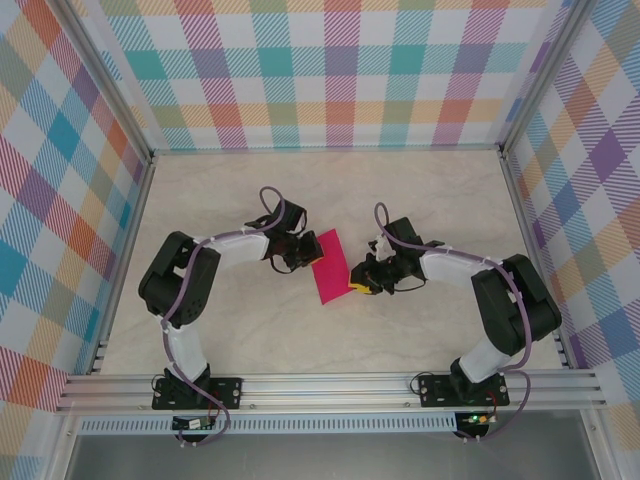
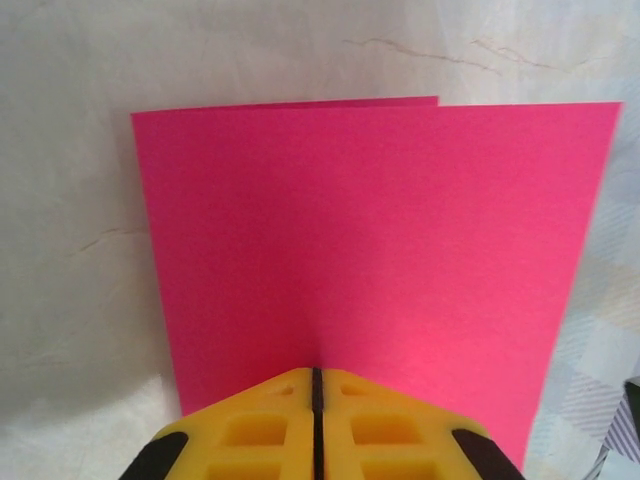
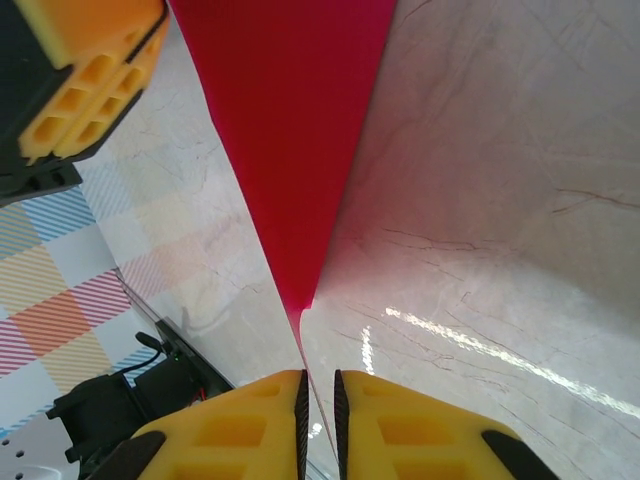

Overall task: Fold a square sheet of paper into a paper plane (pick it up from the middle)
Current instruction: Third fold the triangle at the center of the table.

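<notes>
The magenta-pink sheet of paper point(image 1: 328, 268) is folded in half into a narrow rectangle and held off the table between the two arms. In the left wrist view the sheet point(image 2: 370, 250) stands as a doubled panel, its back layer peeking out along the top edge. My left gripper point(image 2: 316, 372) is shut on its near edge, jaws pressed together. In the right wrist view the sheet point(image 3: 290, 130) tapers down to a thin edge that runs into the narrow gap of my right gripper point(image 3: 319, 375), which is slightly open around it. The left gripper's yellow fingers point(image 3: 90, 70) show at the upper left.
The pale marble-patterned table point(image 1: 420, 200) is walled by plaid panels point(image 1: 60, 180) on three sides. An aluminium rail point(image 1: 330, 385) carrying both arm bases runs along the near edge. Both arms reach inward and meet at the table's middle.
</notes>
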{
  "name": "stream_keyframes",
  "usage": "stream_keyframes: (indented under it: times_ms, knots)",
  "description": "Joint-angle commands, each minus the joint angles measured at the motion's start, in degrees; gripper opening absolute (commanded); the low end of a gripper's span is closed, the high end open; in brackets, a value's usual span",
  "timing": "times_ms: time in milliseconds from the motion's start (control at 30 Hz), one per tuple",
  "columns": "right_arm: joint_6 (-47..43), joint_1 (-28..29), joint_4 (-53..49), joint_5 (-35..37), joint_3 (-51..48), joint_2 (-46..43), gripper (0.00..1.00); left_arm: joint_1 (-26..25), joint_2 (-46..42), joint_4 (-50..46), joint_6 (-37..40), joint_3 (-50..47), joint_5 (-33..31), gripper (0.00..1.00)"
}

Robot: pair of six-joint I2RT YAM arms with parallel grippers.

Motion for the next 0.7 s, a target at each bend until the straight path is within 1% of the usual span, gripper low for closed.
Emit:
stream_keyframes:
  times_ms: [0,67,200,367,500,667]
  knots:
    - [1.5,0.29,0.05,-0.33,-0.08,-0.85,0.16,-0.24,1.26,-0.83,1.01,0.85,-0.36,0.09]
    - [1.84,0.31,-0.91,-0.55,0.53,-0.28,0.14,-0.24,1.63,-0.89,1.13,0.85,-0.35,0.09]
    - [2.05,0.29,-2.66,-0.15,1.52,0.35,0.15,-0.24,2.24,-1.14,1.41,1.03,-0.44,0.08]
    - [1.81,0.29,-4.03,-0.89,2.0,0.79,0.25,-0.22,2.9,-1.5,1.57,0.96,-0.71,0.08]
    - [2.03,0.24,-3.99,-1.22,1.58,0.9,0.25,-0.24,3.37,-1.6,1.62,1.03,-0.73,0.07]
    - [2.45,0.29,-2.43,-0.9,1.54,1.2,0.21,-0.24,3.73,-1.6,1.72,0.98,-0.72,0.07]
